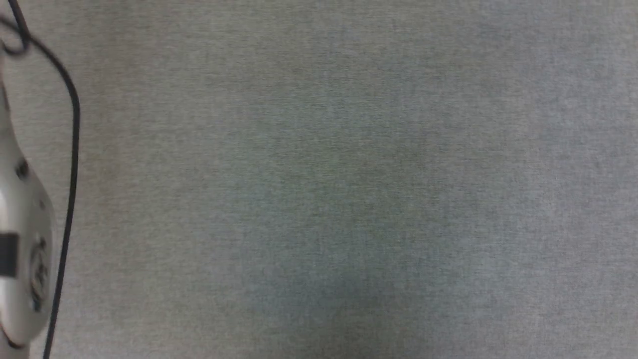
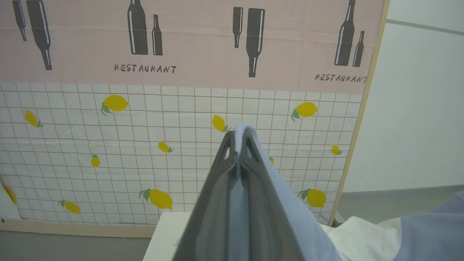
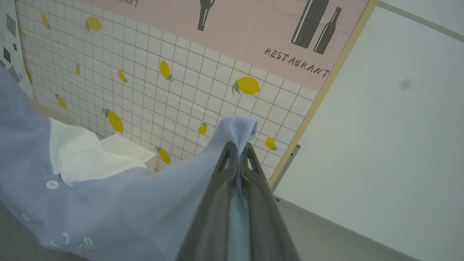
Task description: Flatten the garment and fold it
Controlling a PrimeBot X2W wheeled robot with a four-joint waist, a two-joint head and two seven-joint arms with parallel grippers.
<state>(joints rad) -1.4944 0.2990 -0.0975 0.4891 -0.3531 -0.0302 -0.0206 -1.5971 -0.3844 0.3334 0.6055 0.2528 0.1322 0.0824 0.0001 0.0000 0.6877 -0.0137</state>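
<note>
Pointing left arm: your left gripper [image 2: 239,139] aims its two long fingers [image 2: 217,203] straight at the lemon wall cloth [image 2: 108,145]. In the head view you can see a pale forearm [image 1: 20,239] and a black cable [image 1: 75,149] at the left edge, over a plain grey surface [image 1: 349,174].
Right arm: your right gripper [image 3: 239,146] points at the same lemon wall cloth, close to its wooden strip [image 3: 319,98]. That view is tilted.
Left grip: the two fingers are pressed together and pinch a small fold of the garment [image 2: 290,203]. A bit of blue cloth pokes out past the tips.
Right grip: the two fingers are pressed together too, and pinch another fold of the garment. A little blue bump sits just above the tips.
Garment: you hold it at two spots, one in each gripper. In the right wrist view the light blue cloth runs down and to the left from the tips. There you can see the white collar [image 3: 83,156], one white button [image 3: 52,184] and a white logo [image 3: 72,243] near the bottom edge.
Writing: you can read "RESTAURANT" in dark letters on the pink band [image 2: 199,72] above the lemons, under dark bottle shapes [image 2: 137,29]. The logo is curly writing, too small to read.
</note>
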